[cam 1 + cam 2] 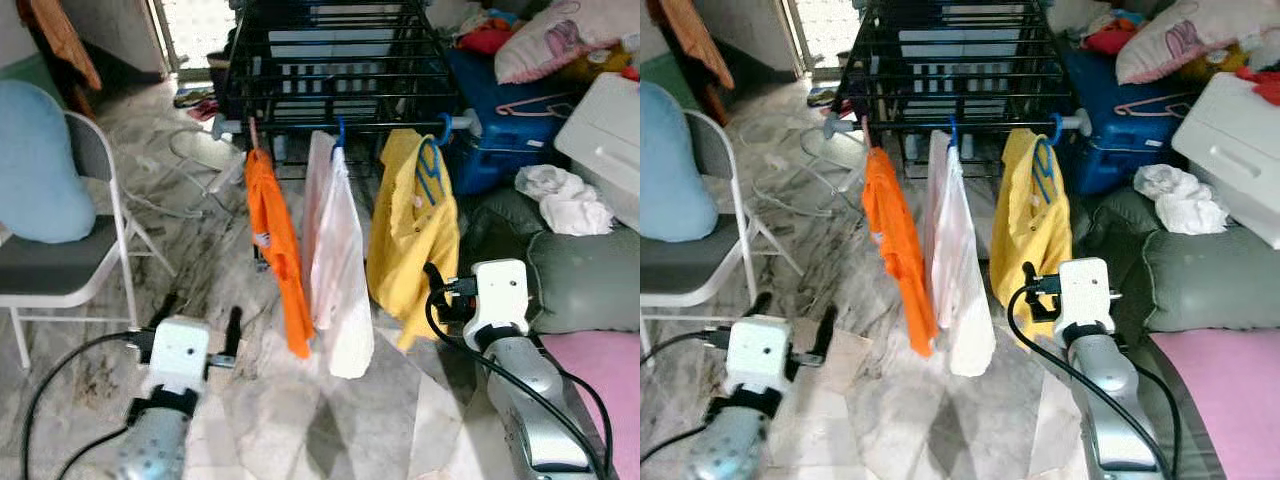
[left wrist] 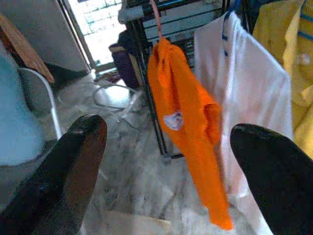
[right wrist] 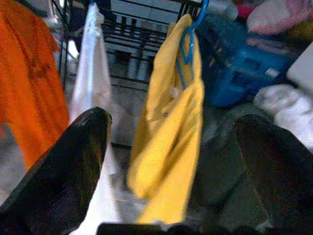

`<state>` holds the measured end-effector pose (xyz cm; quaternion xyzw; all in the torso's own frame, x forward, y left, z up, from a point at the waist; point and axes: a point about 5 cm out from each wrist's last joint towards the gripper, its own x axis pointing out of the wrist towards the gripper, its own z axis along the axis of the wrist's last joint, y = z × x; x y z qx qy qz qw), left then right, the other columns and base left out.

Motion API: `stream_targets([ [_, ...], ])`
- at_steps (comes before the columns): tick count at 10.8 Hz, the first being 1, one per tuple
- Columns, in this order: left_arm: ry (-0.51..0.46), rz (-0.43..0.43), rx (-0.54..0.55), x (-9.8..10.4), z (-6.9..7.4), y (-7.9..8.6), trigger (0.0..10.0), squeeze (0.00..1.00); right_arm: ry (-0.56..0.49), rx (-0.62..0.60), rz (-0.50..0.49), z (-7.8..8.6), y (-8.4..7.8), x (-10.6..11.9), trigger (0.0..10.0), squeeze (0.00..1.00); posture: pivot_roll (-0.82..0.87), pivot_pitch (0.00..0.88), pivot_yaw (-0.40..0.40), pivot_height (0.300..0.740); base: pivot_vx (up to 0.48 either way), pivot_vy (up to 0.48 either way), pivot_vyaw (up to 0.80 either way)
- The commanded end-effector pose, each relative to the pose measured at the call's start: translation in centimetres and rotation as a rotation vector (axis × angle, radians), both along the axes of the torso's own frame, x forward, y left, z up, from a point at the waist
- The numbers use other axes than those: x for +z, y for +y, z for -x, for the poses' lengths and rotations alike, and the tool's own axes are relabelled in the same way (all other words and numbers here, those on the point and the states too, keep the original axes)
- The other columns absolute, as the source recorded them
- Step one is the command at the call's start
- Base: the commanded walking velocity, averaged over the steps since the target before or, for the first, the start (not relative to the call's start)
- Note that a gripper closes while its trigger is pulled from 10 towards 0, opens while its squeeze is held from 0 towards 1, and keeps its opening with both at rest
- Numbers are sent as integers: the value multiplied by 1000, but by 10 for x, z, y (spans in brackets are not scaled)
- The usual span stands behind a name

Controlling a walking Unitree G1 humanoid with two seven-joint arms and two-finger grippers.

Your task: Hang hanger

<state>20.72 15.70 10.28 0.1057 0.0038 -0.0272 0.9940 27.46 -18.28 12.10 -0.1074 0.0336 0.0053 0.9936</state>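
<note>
On my far left stands a folding chair (image 1: 70,270) with a pale blue cushion (image 1: 40,165) leaning on its back. Low in front of it is my left gripper (image 1: 200,335), its two black fingers spread wide and holding nothing, pointed toward the clothes ahead.

Ahead of me is a black drying rack (image 1: 335,60), and three garments hang in a row from its front rail (image 1: 345,127). From left to right they are an orange shirt (image 1: 277,250) on a pink hanger, a white garment (image 1: 337,270) on a blue hanger, and a yellow shirt (image 1: 412,235) on a blue hanger (image 1: 430,165).

My right gripper (image 3: 171,147) sits just below and in front of the yellow shirt, fingers also wide apart and empty. That shirt hangs straight down, its long axis vertical, with the hook already over the rail above and beyond my right fingers. My right arm is clearly the nearer one to it.

On my right lie a blue box (image 1: 495,125), a crumpled white cloth (image 1: 562,197) and a grey cushion (image 1: 585,280).
</note>
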Motion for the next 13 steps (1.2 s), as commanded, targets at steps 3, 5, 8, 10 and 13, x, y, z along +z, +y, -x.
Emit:
stream_targets([
  [3,67,-21,-14,-11,6,11,10000,0,-13,69,-24,-12,12,5,10000,0,15,0,-34,740,0,0,800],
  [5,68,-35,-1,-10,2,21,10000,0,-28,91,-55,-15,18,10,10000,0,13,0,-28,740,0,0,800],
  [8,60,-32,31,-10,-2,21,10000,0,-29,97,-111,-9,20,9,10000,0,-5,0,-7,740,0,0,465],
  [10,53,-16,49,-6,-7,22,10000,0,-16,67,-124,-7,18,6,10000,0,4,0,4,740,0,0,0],
  [13,71,23,47,-7,-7,23,10000,0,13,60,-144,-7,22,3,10000,0,8,0,1,740,0,0,-512],
])
